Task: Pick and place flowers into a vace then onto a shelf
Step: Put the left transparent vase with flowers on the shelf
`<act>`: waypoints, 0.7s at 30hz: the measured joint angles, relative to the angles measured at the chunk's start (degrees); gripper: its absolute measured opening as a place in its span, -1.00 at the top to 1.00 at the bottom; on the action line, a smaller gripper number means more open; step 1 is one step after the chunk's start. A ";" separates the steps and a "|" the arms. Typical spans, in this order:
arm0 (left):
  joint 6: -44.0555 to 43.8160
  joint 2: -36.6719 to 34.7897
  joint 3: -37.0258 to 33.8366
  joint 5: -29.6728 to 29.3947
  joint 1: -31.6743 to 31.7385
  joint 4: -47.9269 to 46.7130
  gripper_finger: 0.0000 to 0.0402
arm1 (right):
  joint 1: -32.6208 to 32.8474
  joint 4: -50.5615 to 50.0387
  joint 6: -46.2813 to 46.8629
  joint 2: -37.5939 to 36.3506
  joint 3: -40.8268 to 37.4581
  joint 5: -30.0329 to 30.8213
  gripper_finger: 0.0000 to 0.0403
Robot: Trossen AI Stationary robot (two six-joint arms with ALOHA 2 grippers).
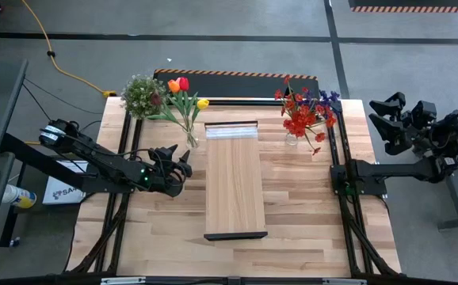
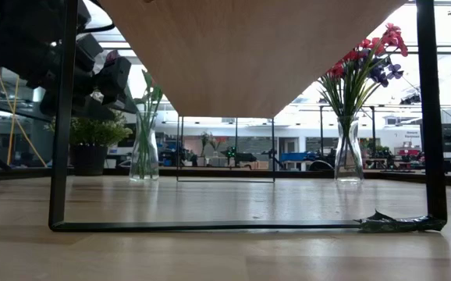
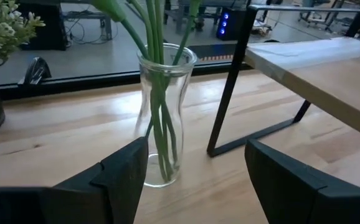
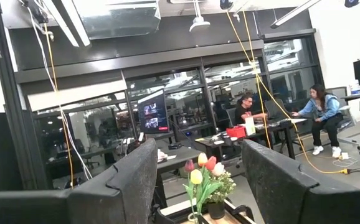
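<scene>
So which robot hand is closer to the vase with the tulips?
The left gripper, open, just in front of the tulip vase. The right gripper is off the table's far right side.

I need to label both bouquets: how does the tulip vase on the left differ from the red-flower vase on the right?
The tulip vase holds a few red, orange and yellow tulips on leafy green stems; the red-flower vase holds a denser bunch of small red blossoms with some purple. The tulip vase has the open left gripper close by, facing it; the red-flower vase has no gripper near. Both are clear glass, upright on the tabletop, flanking the shelf.
</scene>
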 joint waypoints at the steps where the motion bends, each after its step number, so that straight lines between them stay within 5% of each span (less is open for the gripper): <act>1: 0.17 0.00 0.00 0.01 0.00 0.04 -0.49 | -0.01 0.00 -0.03 0.00 0.00 0.00 -0.10; 11: 0.00 0.00 0.00 1.84 0.02 -0.25 -0.49 | -0.01 -0.04 -0.13 0.00 0.00 -0.04 -0.10; 21: -3.15 0.00 -5.32 -4.82 0.01 0.30 -0.49 | 0.00 -0.09 -1.22 0.00 0.00 -0.05 -0.10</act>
